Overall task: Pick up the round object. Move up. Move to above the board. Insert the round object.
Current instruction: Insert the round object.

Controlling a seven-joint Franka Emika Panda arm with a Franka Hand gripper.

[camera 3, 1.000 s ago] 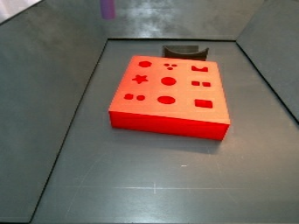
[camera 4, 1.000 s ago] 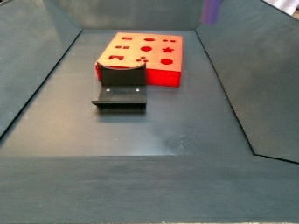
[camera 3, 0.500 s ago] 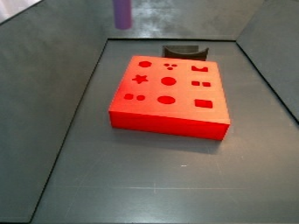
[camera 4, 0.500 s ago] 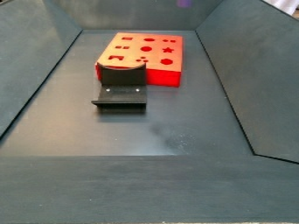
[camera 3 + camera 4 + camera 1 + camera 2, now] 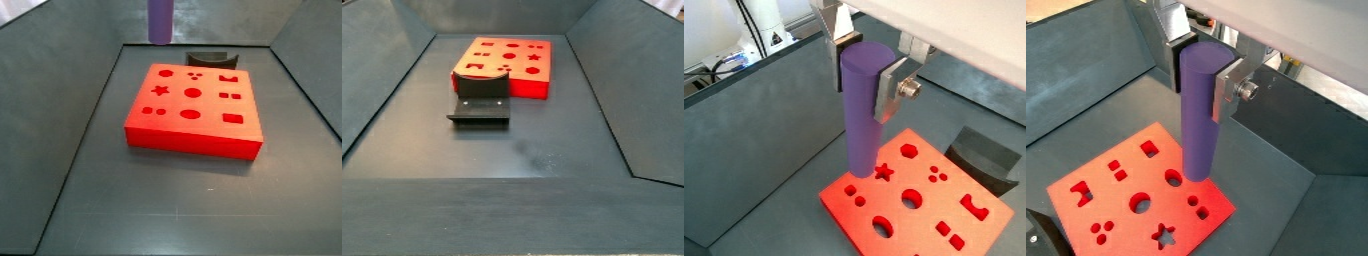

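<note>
The round object, a tall purple cylinder peg (image 5: 862,115), hangs upright in my gripper (image 5: 859,72), which is shut on its upper end; both wrist views show this, with the gripper (image 5: 1200,78) around the peg (image 5: 1196,120). The red-orange board (image 5: 919,208) lies below, and the peg's lower end appears over the board's edge (image 5: 1164,160). In a side view only the peg's lower part (image 5: 159,20) shows at the top edge, behind the board (image 5: 160,130). The gripper is out of frame in both side views. In a side view the board (image 5: 529,88) shows without the peg.
The dark fixture (image 5: 478,100) stands on the floor against one side of the board; it also shows in a side view (image 5: 210,58) and a wrist view (image 5: 986,160). Grey sloping walls (image 5: 67,70) enclose the floor.
In one side view the peg has moved to the right, toward the board's line. In the other side view it has left the top of the frame.
</note>
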